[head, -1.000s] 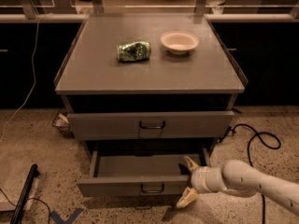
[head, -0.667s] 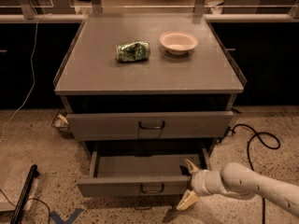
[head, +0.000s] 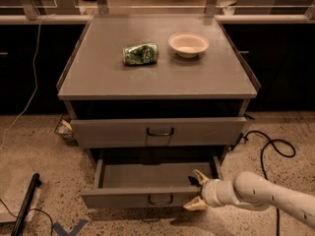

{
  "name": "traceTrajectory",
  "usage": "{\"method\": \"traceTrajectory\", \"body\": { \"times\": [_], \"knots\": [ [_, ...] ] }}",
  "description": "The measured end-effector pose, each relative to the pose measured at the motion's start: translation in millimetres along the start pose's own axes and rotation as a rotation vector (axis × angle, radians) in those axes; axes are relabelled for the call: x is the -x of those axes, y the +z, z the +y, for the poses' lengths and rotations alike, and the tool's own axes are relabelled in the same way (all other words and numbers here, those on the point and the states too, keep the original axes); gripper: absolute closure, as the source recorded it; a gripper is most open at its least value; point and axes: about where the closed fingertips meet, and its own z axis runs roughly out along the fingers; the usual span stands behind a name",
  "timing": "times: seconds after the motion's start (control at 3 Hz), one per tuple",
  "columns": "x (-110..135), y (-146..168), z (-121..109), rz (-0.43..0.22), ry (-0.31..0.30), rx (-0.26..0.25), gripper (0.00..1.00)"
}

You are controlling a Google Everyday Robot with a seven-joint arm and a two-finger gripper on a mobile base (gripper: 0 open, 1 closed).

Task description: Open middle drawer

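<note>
The middle drawer [head: 147, 198] is the shallow grey one with a low front panel and a small bar handle [head: 161, 199]. It stands pulled well out below the taller drawer, and its inside looks empty. My gripper [head: 197, 191] is at the right end of its front panel. It is open, with one pale finger [head: 200, 176] over the drawer's inside and the other low in front of the panel. The white arm [head: 266, 193] comes in from the lower right.
The taller drawer [head: 157, 132] above is out a little. On the cabinet top [head: 98, 77] lie a green can on its side [head: 141, 54] and a pale bowl [head: 188, 44]. A black cable [head: 268, 149] loops on the floor at the right and a dark bar [head: 27, 205] lies at the left.
The gripper has edged very slightly left along the drawer's front corner. The drawer stays pulled out as before.
</note>
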Motion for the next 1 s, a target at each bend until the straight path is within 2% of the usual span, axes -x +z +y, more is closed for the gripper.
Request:
{"method": "traceTrajectory", "body": {
  "times": [0.33,0.67,1.0],
  "knots": [
    [0.8,-5.3,-1.2,-0.002,0.0,-0.01,0.61],
    [1.0,-9.4,0.8,-0.004,0.0,-0.013,0.92],
    [0.3,-11.5,2.2,-0.007,0.0,-0.016,1.0]
  ]
}}
